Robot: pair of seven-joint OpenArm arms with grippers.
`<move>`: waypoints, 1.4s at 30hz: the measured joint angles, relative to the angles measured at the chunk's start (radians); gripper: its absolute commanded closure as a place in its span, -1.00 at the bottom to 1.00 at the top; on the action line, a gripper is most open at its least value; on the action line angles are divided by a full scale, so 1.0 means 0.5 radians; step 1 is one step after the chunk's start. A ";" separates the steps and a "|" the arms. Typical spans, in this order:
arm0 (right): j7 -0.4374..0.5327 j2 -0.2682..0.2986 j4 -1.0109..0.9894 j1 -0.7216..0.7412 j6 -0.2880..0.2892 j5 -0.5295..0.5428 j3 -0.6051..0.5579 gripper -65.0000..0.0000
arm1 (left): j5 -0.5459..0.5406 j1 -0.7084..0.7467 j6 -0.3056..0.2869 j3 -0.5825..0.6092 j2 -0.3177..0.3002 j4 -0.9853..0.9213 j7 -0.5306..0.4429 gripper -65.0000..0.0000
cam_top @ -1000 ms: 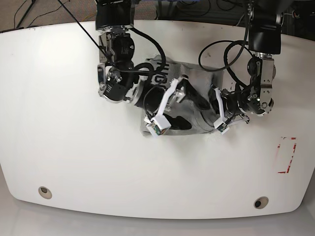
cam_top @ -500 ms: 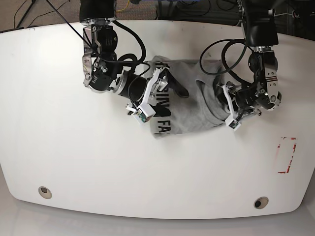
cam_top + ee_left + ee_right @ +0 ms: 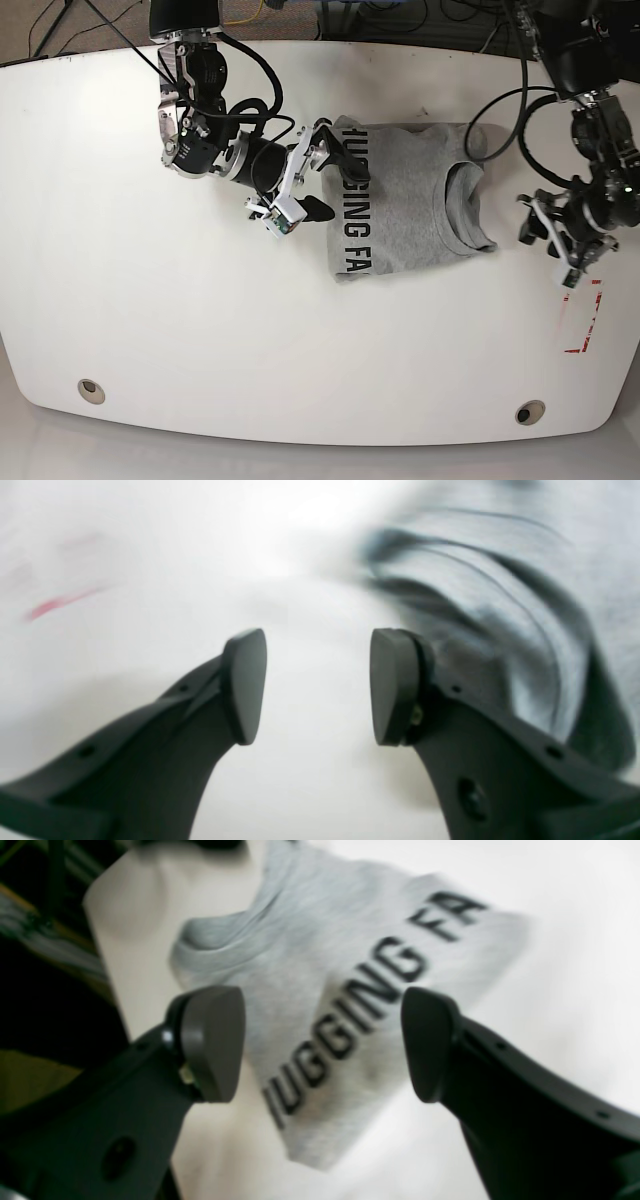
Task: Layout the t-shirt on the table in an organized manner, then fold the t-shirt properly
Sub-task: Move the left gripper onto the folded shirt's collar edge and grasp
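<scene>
The heather-grey cotton t-shirt (image 3: 405,200) with black block lettering lies folded into a compact rectangle on the glossy white tabletop (image 3: 200,340), crew neck toward the left gripper's fingers (image 3: 395,690), which stand apart from it over bare table. Its lettered edge, reading "UGGING FA", lies just beside the right gripper's fingers (image 3: 210,1040). Creases bunch around the collar.

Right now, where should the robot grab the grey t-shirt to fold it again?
Probably the printed end of the t-shirt, near the lettering, coming from the side where the right pincer hangs open. That edge lies flat and straight on the table, so a low pinch could lift it over. The collar end looks bunched.
</scene>
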 measured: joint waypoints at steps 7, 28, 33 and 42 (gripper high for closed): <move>-0.001 -0.002 -0.001 -0.013 0.000 -0.075 -0.005 -0.43 | -0.408 0.001 -0.003 -0.262 -0.113 0.003 0.011 0.04; 0.168 -0.298 -0.311 0.441 0.001 -1.026 -0.007 -0.22 | -0.375 0.135 0.031 -0.260 -0.089 0.478 -0.202 0.30; 0.261 -0.291 -0.497 0.546 0.001 -1.041 -0.005 0.30 | -0.249 0.153 0.031 0.039 -0.026 0.535 -0.179 0.30; 0.327 -0.282 -0.740 0.668 0.006 -1.033 -0.007 0.72 | -0.166 0.322 0.031 0.304 0.117 0.589 -0.159 0.30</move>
